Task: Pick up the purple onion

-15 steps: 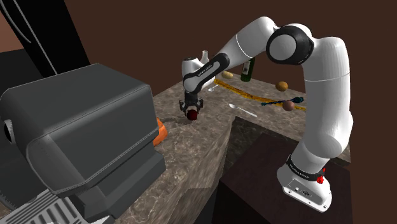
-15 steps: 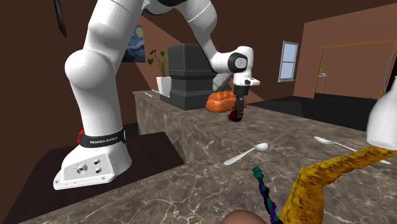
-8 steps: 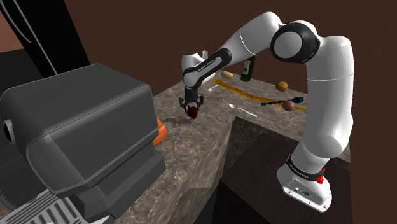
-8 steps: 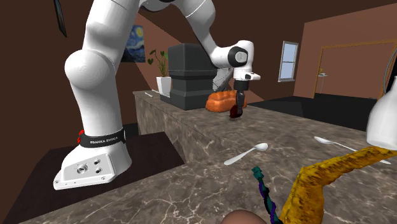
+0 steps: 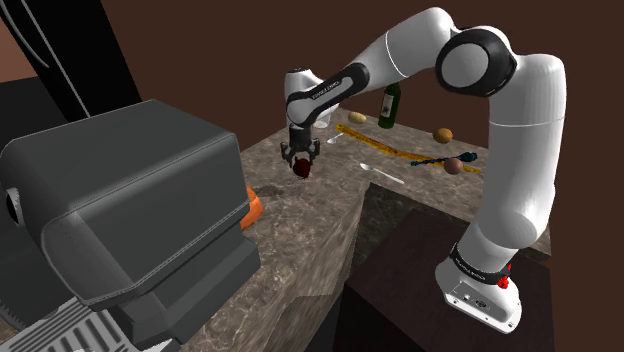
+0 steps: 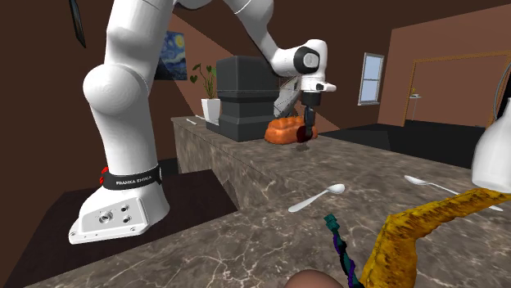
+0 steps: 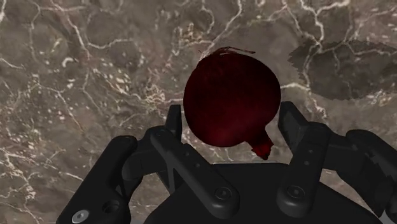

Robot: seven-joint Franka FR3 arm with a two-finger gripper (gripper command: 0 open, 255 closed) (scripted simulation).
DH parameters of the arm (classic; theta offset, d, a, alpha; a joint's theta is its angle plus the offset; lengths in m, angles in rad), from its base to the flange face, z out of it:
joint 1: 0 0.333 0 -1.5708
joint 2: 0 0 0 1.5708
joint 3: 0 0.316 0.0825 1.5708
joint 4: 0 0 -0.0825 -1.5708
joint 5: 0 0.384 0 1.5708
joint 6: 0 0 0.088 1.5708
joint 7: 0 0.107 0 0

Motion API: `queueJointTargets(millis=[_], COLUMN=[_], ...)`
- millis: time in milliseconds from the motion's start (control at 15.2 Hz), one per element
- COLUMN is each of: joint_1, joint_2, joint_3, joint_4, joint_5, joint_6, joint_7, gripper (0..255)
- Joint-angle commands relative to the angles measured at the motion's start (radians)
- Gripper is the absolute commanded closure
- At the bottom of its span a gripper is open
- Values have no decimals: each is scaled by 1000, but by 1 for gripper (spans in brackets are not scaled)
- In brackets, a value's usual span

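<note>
A dark red-purple onion (image 7: 232,98) is clasped between my two black fingers, and its shadow lies on the marble below. In the shoulder view my gripper (image 5: 301,165) hangs above the brown marble counter (image 5: 300,230) with the onion (image 5: 303,169) lifted off the surface. From the second exterior view the gripper (image 6: 305,137) holds the onion (image 6: 304,139) in the air, in front of an orange object.
A large dark grey appliance (image 5: 130,220) stands at the shoulder view's left with an orange object (image 5: 254,205) beside it. Farther back lie a spoon (image 5: 382,174), a green bottle (image 5: 388,106), a white jug (image 6: 494,155), round brown items (image 5: 445,134) and a yellow strip (image 6: 418,229).
The arm has risen, carrying the onion up from near the counter to clearly above it. The fingers stayed shut on the onion.
</note>
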Motion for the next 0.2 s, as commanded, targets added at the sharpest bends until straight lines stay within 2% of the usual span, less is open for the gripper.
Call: queueJointTargets(millis=[0, 132], joint_1=[-1, -1], joint_2=[-14, -15], joint_3=[1, 1], joint_4=[9, 9], joint_5=[2, 2], joint_6=[-23, -24], joint_7=[-2, -2], gripper=[255, 255])
